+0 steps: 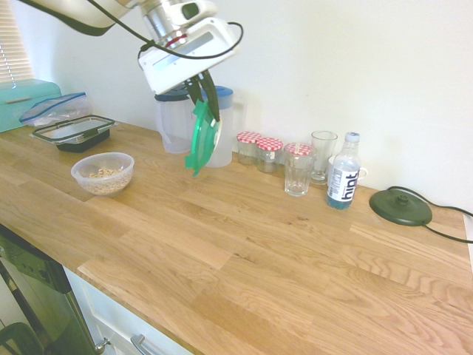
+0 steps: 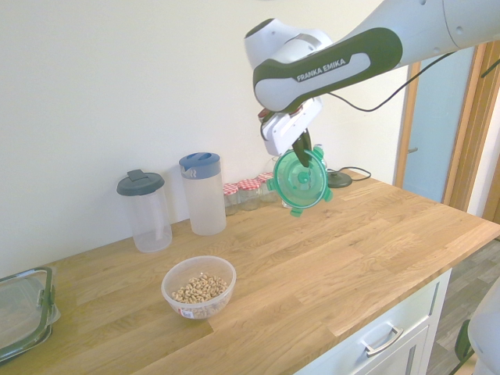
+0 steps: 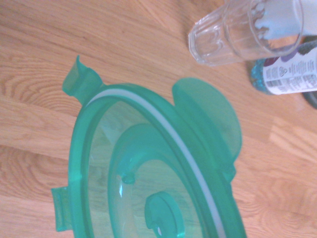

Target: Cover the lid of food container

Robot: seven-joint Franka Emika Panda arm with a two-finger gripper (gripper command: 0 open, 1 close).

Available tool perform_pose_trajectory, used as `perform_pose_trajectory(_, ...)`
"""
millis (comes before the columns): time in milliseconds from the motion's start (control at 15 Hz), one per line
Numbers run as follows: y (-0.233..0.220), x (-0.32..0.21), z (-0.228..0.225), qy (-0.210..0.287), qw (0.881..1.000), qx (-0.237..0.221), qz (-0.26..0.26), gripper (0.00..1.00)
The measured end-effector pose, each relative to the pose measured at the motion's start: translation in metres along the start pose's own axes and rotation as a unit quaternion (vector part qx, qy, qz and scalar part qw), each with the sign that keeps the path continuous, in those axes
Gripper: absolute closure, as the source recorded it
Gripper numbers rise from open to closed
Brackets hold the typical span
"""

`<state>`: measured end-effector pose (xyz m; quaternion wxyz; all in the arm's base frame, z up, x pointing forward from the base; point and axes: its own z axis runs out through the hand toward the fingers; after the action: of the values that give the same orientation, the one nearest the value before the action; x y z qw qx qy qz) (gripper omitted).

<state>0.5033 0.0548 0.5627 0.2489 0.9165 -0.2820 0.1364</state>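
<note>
End effector (image 1: 201,80): closed on the edge of the green lid (image 1: 199,140), which is held on edge, steeply tilted, above the surface (image 1: 244,259); exact pad contact can't be confirmed, as it's partly hidden. Main risk: slip or rotation in the pinch, since only one edge of a thin, smooth disc is gripped. If the lid isn't levelled before lowering, the bowl (image 2: 199,287) could be struck on its rim and shoved or tipped, cereal spilled. Lateral offset would leave the lid seated skewed, tabs caught inside the rim. Jars (image 1: 269,153), glass (image 1: 298,170) and bottle (image 1: 344,171) stand near the wall, could be clipped if the swing goes wide that way. Lid: translucent green plastic, round, pale rim ring, centre knob, flared snap tabs. Bowl: uncovered on the surface, well apart from the lid, thin clear plastic, round, sloped walls, likely light and easily pushed; filled partway with small, dry-looking brownish pieces. Surface: smooth wood in joined strips, probably little resistance to sliding.
</note>
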Motion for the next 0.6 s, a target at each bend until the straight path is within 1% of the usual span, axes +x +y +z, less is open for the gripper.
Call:
perform_pose_trajectory(133,-0.032,-0.030,-0.019,0.057,0.998,-0.037,0.002,1.00)
perform_pose_trajectory(267,-0.062,-0.058,-0.032,0.112,0.991,-0.074,0.012,1.00)
perform_pose_trajectory(467,-0.104,-0.095,-0.039,0.174,0.973,-0.145,0.043,1.00)
perform_pose_trajectory(600,-0.133,-0.112,-0.038,0.196,0.958,-0.196,0.069,1.00)
